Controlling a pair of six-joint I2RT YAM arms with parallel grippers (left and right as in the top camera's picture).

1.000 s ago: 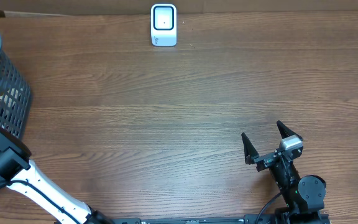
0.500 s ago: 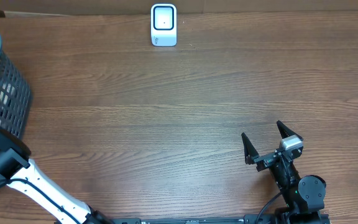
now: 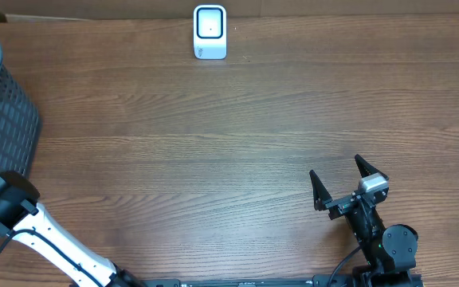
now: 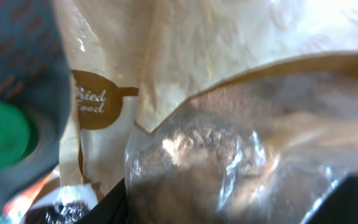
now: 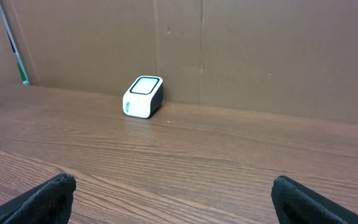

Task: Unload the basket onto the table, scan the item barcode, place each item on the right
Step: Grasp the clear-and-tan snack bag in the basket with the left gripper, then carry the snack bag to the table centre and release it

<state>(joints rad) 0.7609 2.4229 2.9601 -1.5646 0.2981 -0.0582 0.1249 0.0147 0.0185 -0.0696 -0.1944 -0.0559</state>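
The item, a tan bag labelled "Dried Food" with a clear window onto brown contents, fills the left wrist view. My left gripper has the bag's window pressed between its dark fingers, so it is shut on the bag. No barcode shows on it. In the overhead view the left arm shows, beside the basket. The white scanner stands at the table's far edge and also appears in the right wrist view as the scanner. My right gripper rests open and empty at the front right.
The dark mesh basket holds other goods, among them a grey container with a green cap left of the bag. A brown cardboard wall runs behind the scanner. Wood tabletop lies between basket, scanner and right arm.
In the overhead view the left arm's wrist has shifted toward the front edge. The light patch seen inside the basket has gone from there. The right arm has not moved.
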